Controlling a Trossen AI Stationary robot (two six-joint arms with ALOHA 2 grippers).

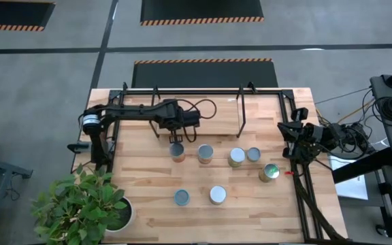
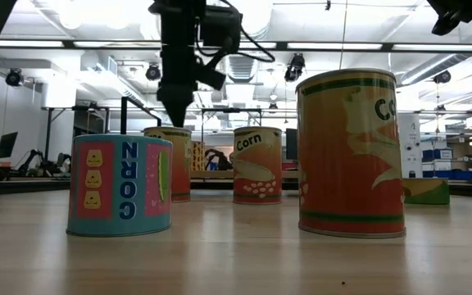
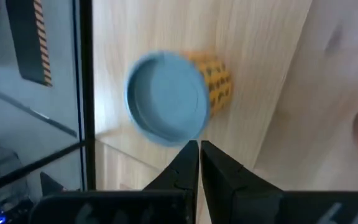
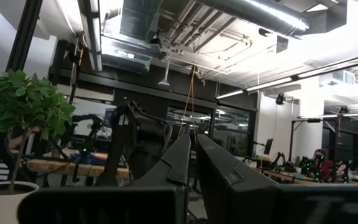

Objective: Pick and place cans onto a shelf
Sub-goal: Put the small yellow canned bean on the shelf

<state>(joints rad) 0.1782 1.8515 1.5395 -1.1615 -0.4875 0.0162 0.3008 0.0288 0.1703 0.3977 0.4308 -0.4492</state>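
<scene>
Seven cans stand upright on the pale wooden desk (image 1: 148,218); none is on the shelf (image 1: 199,95), whose thin black rods run along the far edge. Placement has therefore, in my judgement, not begun.

Left hand (image 1: 177,134) hangs over the can nearest the shelf (image 1: 177,152), fingers (image 3: 188,165) clenched together and holding nothing. The left wrist view looks down past them onto this can's flat blue-grey lid (image 3: 166,98) and orange printed side. The low view shows the hand's tip just above the can's rim, apart from it. The hand appears positioned for a descent, yet it would have to release before it could take the can.

Right hand (image 1: 292,146) waits at the desk's right edge, raised and level, fingers shut and empty. Its camera sees only the room and a leafy plant (image 4: 17,112).

Remaining cans: one just right of the targeted can (image 1: 205,153), a touching pair beyond (image 1: 237,157) (image 1: 253,154), one green-sided near the right hand (image 1: 269,172), and two nearer the front (image 1: 182,197) (image 1: 218,194). All are short smooth cylinders with paper-like printed labels; the low view shows a teal-and-pink "CORN" label (image 2: 120,187) and a large orange one (image 2: 351,154). Lids are rimmed metal, silvery or blue-grey.

Spacing between most cans looks adequate for finger access; the touching pair may prove awkward.

A potted plant (image 1: 87,204) occupies the front left corner.
</scene>
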